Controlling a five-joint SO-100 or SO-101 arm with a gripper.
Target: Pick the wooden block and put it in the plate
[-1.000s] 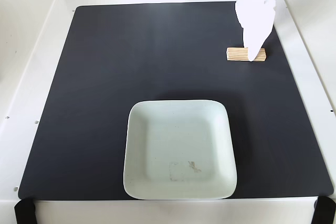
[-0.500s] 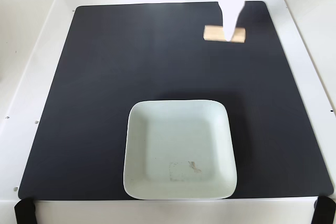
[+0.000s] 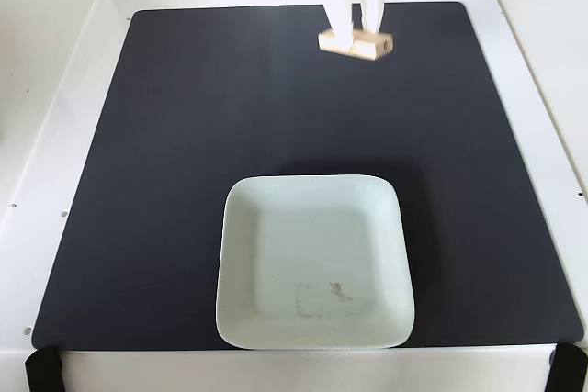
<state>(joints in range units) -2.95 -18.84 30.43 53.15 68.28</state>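
**Block in the fingers at the far edge, plate waiting at six o'clock**

Here's the wooden block (image 3: 356, 43), a small pale-tan bar with lengthwise grain lines, sitting up near the twelve o'clock edge of the black mat (image 3: 165, 181) in the fixed view. Its long axis runs roughly nine-to-three, tipped a touch down toward three. The gripper (image 3: 356, 27) comes straight down onto it from above, two white fingers (image 3: 339, 6) straddling the bar across its short width, closed in against its sides — it looks clamped, though whether the block is lifted clear or resting on the mat I can't tell.

The relation that matters: the plate (image 3: 241, 263) lies at six o'clock from the gripper, well apart, slightly toward seven. Pale mint-white, glossy, square with rounded corners and a raised rim, a faint smudge inside.

Matte mat, smooth white table (image 3: 55, 89) around it. My read: a straight carry toward six o'clock, clearing that rim.
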